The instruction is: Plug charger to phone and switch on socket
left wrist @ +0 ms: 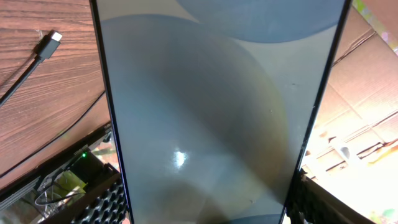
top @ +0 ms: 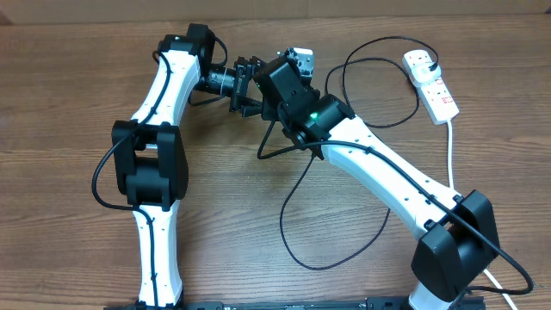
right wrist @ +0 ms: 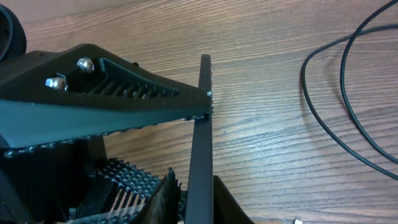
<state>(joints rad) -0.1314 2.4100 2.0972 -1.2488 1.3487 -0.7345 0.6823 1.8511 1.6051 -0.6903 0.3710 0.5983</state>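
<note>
The phone [left wrist: 211,112] fills the left wrist view, its blue-grey screen facing the camera. My left gripper [left wrist: 208,205] is shut on its two long edges. In the right wrist view the phone [right wrist: 202,137] shows edge-on, and my right gripper [right wrist: 200,199] is closing on its faces. Overhead, both grippers, left [top: 250,86] and right [top: 291,69], meet at the phone [top: 303,58] above the table's far middle. The charger cable [top: 293,215] loops across the table. Its connector tip [left wrist: 55,38] lies free on the wood. The white socket strip [top: 430,82] lies at the far right with a black plug [top: 430,65] in it.
The strip's thick white lead [top: 452,155] runs down the right side past the right arm's base. Black cable loops [right wrist: 348,93] lie on the wood to the right of the grippers. A cardboard box [left wrist: 367,81] shows behind the phone in the left wrist view.
</note>
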